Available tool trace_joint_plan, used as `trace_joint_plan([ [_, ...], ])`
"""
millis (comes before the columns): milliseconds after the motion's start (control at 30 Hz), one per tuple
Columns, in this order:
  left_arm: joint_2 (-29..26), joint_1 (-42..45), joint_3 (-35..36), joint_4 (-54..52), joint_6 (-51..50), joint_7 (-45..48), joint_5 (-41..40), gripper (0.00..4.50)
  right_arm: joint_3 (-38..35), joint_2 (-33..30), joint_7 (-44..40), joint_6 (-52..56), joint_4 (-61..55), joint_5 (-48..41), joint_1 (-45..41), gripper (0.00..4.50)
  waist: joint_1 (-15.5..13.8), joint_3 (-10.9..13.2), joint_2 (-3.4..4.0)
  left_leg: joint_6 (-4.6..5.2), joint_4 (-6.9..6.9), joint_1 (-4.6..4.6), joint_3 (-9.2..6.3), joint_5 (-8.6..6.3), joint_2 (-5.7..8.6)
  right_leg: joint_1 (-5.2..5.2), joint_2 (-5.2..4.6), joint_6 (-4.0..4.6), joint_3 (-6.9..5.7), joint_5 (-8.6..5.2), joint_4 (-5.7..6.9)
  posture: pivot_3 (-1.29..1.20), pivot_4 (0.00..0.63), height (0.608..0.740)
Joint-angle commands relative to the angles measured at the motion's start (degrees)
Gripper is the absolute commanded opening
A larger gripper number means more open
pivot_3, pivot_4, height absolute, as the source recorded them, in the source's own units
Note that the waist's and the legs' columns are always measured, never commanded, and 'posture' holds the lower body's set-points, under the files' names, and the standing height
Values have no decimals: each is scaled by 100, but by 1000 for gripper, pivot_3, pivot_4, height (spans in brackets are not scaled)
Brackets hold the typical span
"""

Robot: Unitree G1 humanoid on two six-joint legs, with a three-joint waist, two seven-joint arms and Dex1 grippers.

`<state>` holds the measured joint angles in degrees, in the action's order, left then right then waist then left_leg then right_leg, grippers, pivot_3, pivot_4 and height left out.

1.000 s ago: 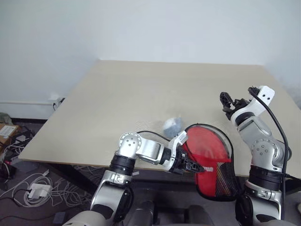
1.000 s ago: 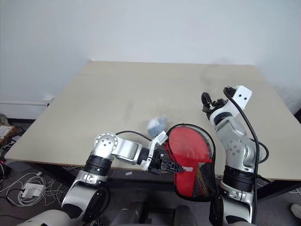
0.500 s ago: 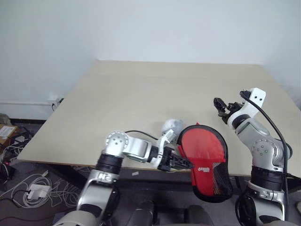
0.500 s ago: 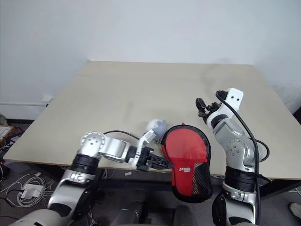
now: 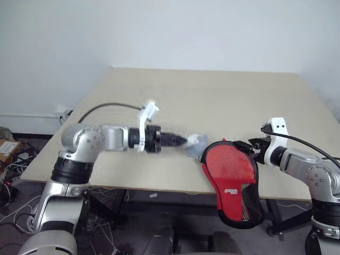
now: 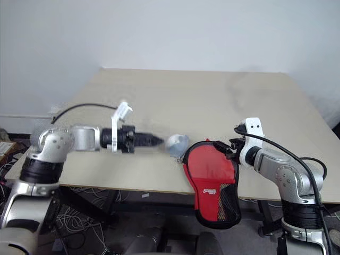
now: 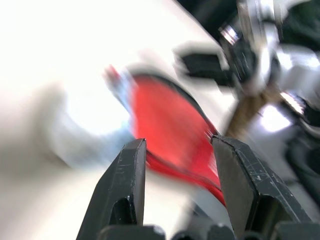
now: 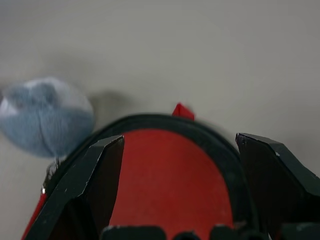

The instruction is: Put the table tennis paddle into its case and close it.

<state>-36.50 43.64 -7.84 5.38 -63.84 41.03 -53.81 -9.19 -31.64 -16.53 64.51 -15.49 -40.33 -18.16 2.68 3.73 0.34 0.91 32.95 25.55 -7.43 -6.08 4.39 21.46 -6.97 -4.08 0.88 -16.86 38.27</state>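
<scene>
while both tools (image 5: 181, 140) gape, case (image 5: 234, 180) overhanging table (image 5: 212, 101) edge

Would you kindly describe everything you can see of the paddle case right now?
The case is a paddle-shaped soft cover, red on its upper face with a black edge, a small white logo and black mesh toward its narrow end. Its round end lies on the table's near edge; the narrow end hangs over it. The right end effector is at its far rim, jaws apart. A small grey-blue ball sits just beside it.
</scene>
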Motion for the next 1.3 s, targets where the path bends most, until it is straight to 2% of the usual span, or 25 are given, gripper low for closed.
trace_joint_plan([
  [33,-12,309,-409,443,890,664,1018,2118,292,-25,-273,-26,-240,29,-96,3876,3,0,0,0,-5,0,5,0,3,-1,3,0,0,1,-12,0,0,740],
  [233,406,679,-874,1628,1577,1436,2072,2118,883,-46,-507,-351,-11,492,-41,3876,-23,8,-18,4,-23,13,-7,-1,10,-2,14,-16,-10,12,-48,0,0,740],
  [333,657,737,-985,2080,2014,1646,2532,2147,1070,-28,-618,-484,-15,676,-13,3335,-11,9,-20,7,-21,13,-6,-1,13,-5,14,-21,-10,12,-48,0,0,740],
  [500,950,737,-891,2191,2271,2114,2782,2147,1195,29,-706,-544,14,880,14,1547,-6,13,-27,7,-8,12,-12,0,6,-10,23,-31,-13,19,-44,0,0,740],
  [733,1507,847,-1035,2922,2664,2283,3391,2147,1330,41,-799,-589,-2,1125,96,1547,-10,12,-30,9,3,12,-19,1,8,-18,22,-38,-16,27,-43,0,0,740],
  [1000,2242,1148,-918,4208,3441,1915,4111,2147,1457,119,-781,-694,98,1434,85,1547,-16,9,-41,14,17,11,-23,4,11,-30,22,-46,-22,30,-44,0,0,740],
  [1133,2423,1213,-770,4446,3513,2076,4168,2147,1453,161,-757,-706,156,1539,90,1547,-13,8,-41,15,21,9,-23,4,11,-35,23,-52,-22,33,-44,0,0,740],
  [1233,2488,1277,-659,4667,3554,2182,4229,1571,1423,206,-763,-674,163,1575,83,1510,-16,7,-43,15,26,8,-29,5,13,-41,23,-53,-28,33,-44,0,0,740],
  [1300,2485,1297,-606,4694,3558,2334,4255,929,1417,226,-775,-641,161,1592,73,1510,-15,7,-43,15,30,8,-33,4,14,-45,23,-53,-30,33,-44,0,0,740],
])
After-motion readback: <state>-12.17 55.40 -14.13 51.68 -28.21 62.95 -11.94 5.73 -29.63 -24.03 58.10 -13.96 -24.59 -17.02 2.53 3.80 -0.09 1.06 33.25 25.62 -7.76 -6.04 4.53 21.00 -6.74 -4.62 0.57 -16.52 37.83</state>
